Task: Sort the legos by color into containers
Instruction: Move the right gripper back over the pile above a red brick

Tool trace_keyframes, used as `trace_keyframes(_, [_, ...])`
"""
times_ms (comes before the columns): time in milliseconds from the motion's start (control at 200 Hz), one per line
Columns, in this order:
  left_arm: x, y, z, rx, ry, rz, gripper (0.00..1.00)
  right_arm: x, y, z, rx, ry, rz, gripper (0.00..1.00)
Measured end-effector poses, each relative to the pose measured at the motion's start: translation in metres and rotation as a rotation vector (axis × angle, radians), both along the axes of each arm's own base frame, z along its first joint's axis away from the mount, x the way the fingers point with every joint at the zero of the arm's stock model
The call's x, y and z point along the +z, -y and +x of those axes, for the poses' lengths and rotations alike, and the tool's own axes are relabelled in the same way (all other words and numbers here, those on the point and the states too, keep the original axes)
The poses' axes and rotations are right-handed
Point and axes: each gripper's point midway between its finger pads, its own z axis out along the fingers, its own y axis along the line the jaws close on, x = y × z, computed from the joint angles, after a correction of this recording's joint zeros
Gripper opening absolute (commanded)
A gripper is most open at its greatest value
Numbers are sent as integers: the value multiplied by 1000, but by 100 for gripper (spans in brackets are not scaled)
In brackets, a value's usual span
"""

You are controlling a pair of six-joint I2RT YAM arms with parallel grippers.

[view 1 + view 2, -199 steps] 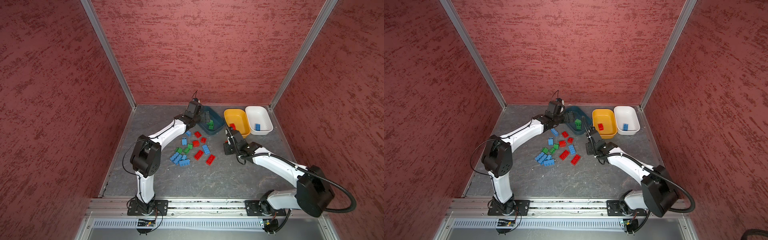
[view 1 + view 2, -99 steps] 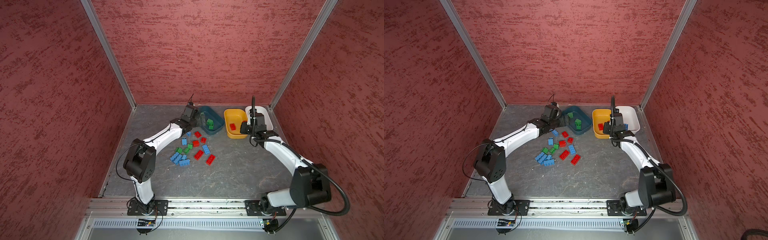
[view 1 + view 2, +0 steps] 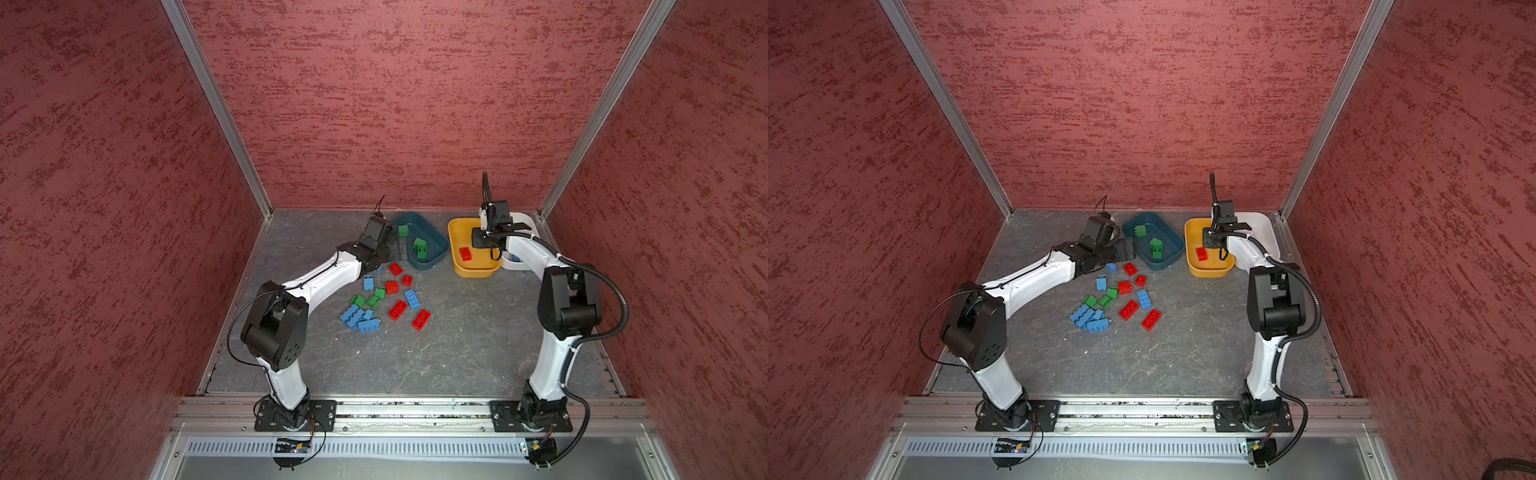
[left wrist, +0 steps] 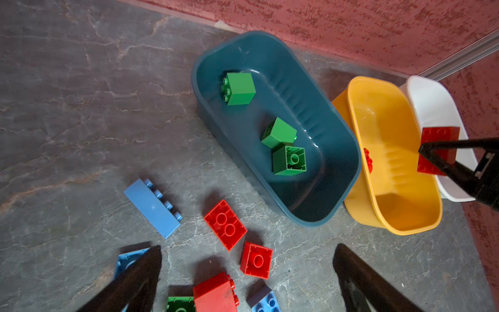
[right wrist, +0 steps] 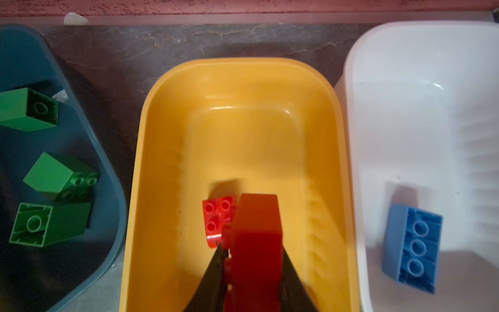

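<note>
My right gripper (image 5: pixel 253 259) is shut on an oblong red lego (image 5: pixel 256 237) and hangs over the orange-yellow container (image 3: pixel 478 270), where another red lego (image 3: pixel 465 253) lies. In the left wrist view the held red lego (image 4: pixel 438 150) shows between the right fingers. My left gripper (image 4: pixel 248 251) is open and empty, just off the near-left rim of the dark teal container (image 3: pixel 432 264), above the far end of the loose legos (image 3: pixel 386 299). The teal container holds three green legos (image 4: pixel 280 132). In the white container (image 5: pixel 405 81) lies one blue lego (image 5: pixel 413 245).
Red, green and blue legos lie scattered on the grey floor (image 3: pixel 1183 353) between the arms. The three containers stand side by side near the back wall (image 3: pixel 395 124). Red side walls close in the cell, and a metal rail (image 3: pixel 415 409) runs along the front.
My right arm has swung from the middle of the floor to above the orange-yellow container, carrying the red lego. My left gripper has drawn back from over the teal container toward the pile.
</note>
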Motion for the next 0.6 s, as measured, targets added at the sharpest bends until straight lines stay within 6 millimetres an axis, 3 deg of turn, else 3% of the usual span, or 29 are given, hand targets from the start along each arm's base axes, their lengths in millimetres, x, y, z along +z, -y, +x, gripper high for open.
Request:
trace_keyframes(120, [-12, -5, -7, 5, -40, 18, 99, -5, -2, 13, 1, -13, -3, 33])
trace_keyframes(311, [-23, -12, -16, 18, -78, 41, 99, -5, -8, 9, 7, -22, -7, 56])
trace_keyframes(601, [-23, -14, -16, 29, -76, 49, 99, 14, -29, -35, 39, -13, 0, 77])
